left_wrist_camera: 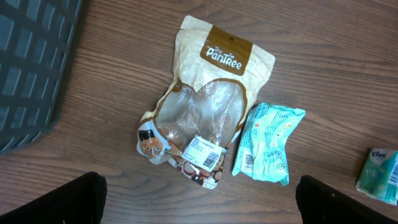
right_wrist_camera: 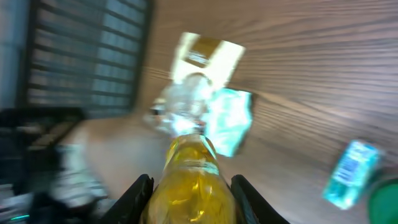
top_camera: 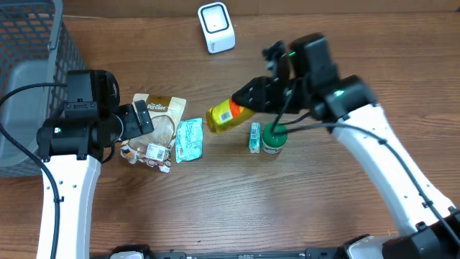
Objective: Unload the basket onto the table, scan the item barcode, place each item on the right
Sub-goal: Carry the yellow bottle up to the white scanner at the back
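Holding a yellow bottle in the right fingers, shut partway around its fat body, one finger on each side. Lifted off the desk, tipped on its side in the air, near the middle of the overhead view.

Looks like smooth plastic with yellow liquid inside. Probably a bit heavy and slippery, and likely to slosh when tipped. Stiff enough to squeeze without bending much. Best gripped around the wide part, away from the white sticker, to keep that sticker uncovered. Hard to tell about bars on it from here.

Sitting at 12 o'clock from the bottle, well apart: a white scanner, flat on the desk. Nothing between the two, so a clear way up there, by the look of it.

Down at 4 o'clock, near the arm: a small teal tissue pack and a green-lidded jar, side by side, maybe touching. Easy to knock if lowered.

At 8 o'clock, a teal packet. At 9 o'clock, a Pantree snack bag, soft and crinkly. Hanging over that bag, the left fingers, spread wide with nothing in them. Farther off at 9 o'clock, a grey basket.
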Robot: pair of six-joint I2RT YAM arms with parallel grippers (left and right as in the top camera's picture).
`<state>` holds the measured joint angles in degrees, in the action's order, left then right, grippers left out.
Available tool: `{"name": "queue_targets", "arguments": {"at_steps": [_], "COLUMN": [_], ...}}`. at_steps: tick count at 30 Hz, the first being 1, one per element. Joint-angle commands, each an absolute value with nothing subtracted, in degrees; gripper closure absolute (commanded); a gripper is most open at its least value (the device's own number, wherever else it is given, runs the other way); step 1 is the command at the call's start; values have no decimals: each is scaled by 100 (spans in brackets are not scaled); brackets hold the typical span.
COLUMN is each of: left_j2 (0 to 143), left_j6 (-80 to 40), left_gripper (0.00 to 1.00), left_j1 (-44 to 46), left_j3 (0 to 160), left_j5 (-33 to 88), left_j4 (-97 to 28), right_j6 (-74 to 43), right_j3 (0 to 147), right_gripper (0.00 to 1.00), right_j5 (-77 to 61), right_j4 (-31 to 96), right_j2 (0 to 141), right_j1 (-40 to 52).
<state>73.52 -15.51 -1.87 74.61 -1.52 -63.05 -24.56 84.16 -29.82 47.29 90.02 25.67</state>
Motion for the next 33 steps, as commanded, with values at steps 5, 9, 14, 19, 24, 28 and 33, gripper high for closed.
{"name": "queue_targets", "arguments": {"at_steps": [5,9,14,19,24,28,33], "left_j2": [7363,7363,7363,7363,7363,7363,7363], "left_j6": [-1500,-1500,-1500,-1500,-1500,-1500,-1498], "left_gripper": [0,0,1,0,0,0,1], "left_j1": [-148,-145,-148,-148,-148,-148,-148], "left_j3": [7516,7516,7516,7516,7516,7516,7516], "left_j5": [-189,-187,-189,-189,-189,-187,-189], "left_j4": [-6300,-6300,-6300,-6300,-6300,-6300,-6300], "right_j6": [-1645,-1739,-1916,-1616,-1170,-1144,-338], "right_j3": [8160,8403,10014,12140,12925,12884,12864], "right_gripper": [75,74,74,74,75,73,74], "right_j5": [668,475,-16,-119,137,978,1625], "right_j4": [4552,4700,5867,7223,7242,6707,5730], "right_j2": [9485,9596,9684,9953,10025,10147,10621], "right_j1": [3758,3743,3291,2978,3015,3247,3701]}}
